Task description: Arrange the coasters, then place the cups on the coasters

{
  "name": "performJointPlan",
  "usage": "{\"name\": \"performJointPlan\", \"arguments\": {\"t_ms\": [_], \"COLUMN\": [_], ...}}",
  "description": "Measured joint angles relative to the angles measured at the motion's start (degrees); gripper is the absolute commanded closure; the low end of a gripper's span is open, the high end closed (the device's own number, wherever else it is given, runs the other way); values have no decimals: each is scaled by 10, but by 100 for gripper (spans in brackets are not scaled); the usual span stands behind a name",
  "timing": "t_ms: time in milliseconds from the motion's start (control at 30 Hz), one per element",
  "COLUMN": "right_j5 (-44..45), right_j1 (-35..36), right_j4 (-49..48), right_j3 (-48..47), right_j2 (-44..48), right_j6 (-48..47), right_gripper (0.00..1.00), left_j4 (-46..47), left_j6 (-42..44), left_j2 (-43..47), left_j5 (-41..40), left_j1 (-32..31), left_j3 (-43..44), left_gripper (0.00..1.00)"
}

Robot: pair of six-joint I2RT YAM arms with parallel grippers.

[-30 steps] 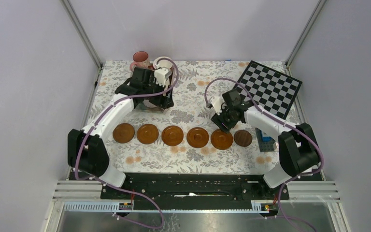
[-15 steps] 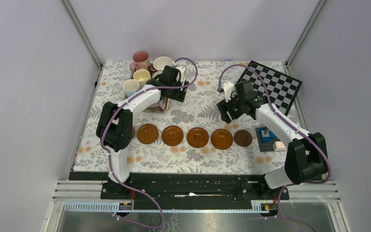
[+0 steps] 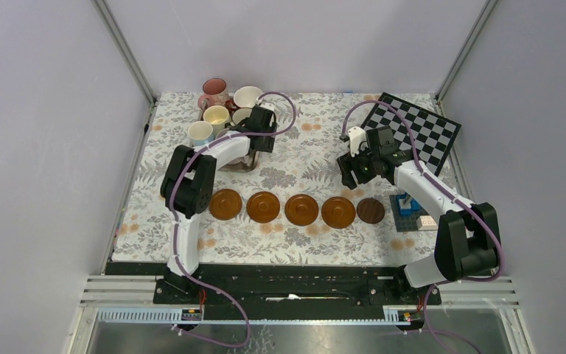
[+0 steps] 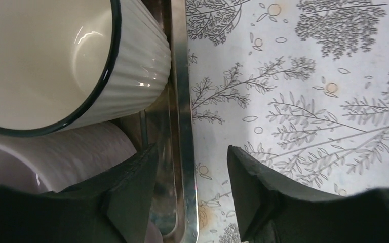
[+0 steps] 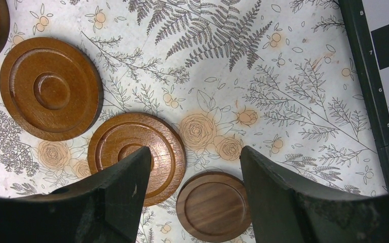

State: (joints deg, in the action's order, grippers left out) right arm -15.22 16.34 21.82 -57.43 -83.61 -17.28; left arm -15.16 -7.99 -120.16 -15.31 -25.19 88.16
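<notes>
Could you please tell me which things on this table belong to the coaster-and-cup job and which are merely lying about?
For the job: coasters; cups.
Lying about: checkerboard; blue bricks; metal tray.

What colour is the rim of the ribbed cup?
Dark, near-black, on the cream ribbed cup; clearest in the left wrist view.

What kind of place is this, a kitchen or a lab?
Probably a robotics lab test cell, not a kitchen: a checkerboard board, aluminium frame posts holding plain grey walls, and two arms bolted to a rail.
</notes>
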Motion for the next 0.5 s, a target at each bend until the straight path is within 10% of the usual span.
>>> {"name": "performJointPlan", "arguments": {"t_ms": [500], "right_j5": [0], "right_j1": [0], "right_j4": [-5], "right_j3": [5], "right_j2": [0], "right_j6": [0], "right_gripper": [29], "left_j4": [24], "left_j6": [0], "left_j2": [-60], "left_j5": [-5], "left_j1": [12], "left_j3": [31], "left_gripper": [55]}}
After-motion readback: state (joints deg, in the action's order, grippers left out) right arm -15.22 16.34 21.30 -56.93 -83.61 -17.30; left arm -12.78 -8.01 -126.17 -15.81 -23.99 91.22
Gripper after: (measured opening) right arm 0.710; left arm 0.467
